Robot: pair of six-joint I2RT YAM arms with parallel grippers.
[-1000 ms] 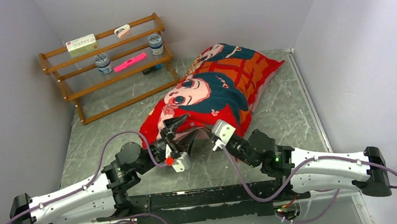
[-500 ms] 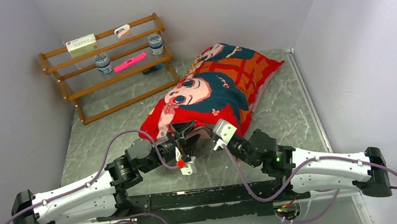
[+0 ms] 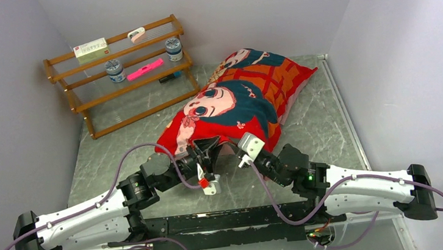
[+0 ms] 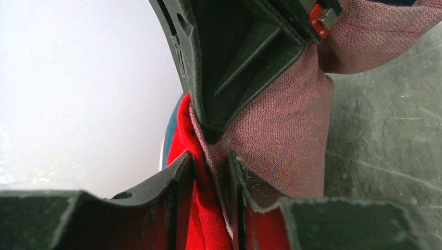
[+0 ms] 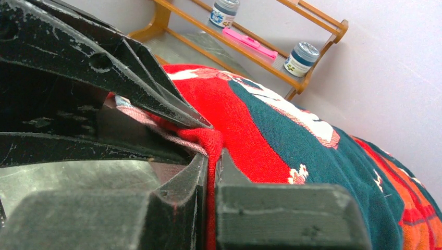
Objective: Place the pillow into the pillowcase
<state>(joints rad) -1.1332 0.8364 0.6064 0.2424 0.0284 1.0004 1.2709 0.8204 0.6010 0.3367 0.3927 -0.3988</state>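
The red pillowcase (image 3: 235, 99) with teal-haired girl faces lies plump and diagonal from the table's middle to the back right. The pillow is hidden; no white shows. My left gripper (image 3: 206, 149) is closing on the case's near hem; in the left wrist view (image 4: 211, 166) red cloth and the paler pink reverse (image 4: 281, 130) lie between its fingers. My right gripper (image 3: 232, 146) is shut on the same hem just to the right; the right wrist view (image 5: 212, 164) shows a red fold (image 5: 292, 130) clamped. The two grippers almost touch.
A wooden rack (image 3: 123, 79) stands at the back left with jars, a pink item and a box; it also shows in the right wrist view (image 5: 250, 47). Grey walls close the left, back and right. The marble tabletop (image 3: 116, 141) lies between rack and pillowcase.
My left gripper moved down a little, and its spread fingers partly closed on the hem beside the right gripper. The right arm and the pillowcase barely moved.
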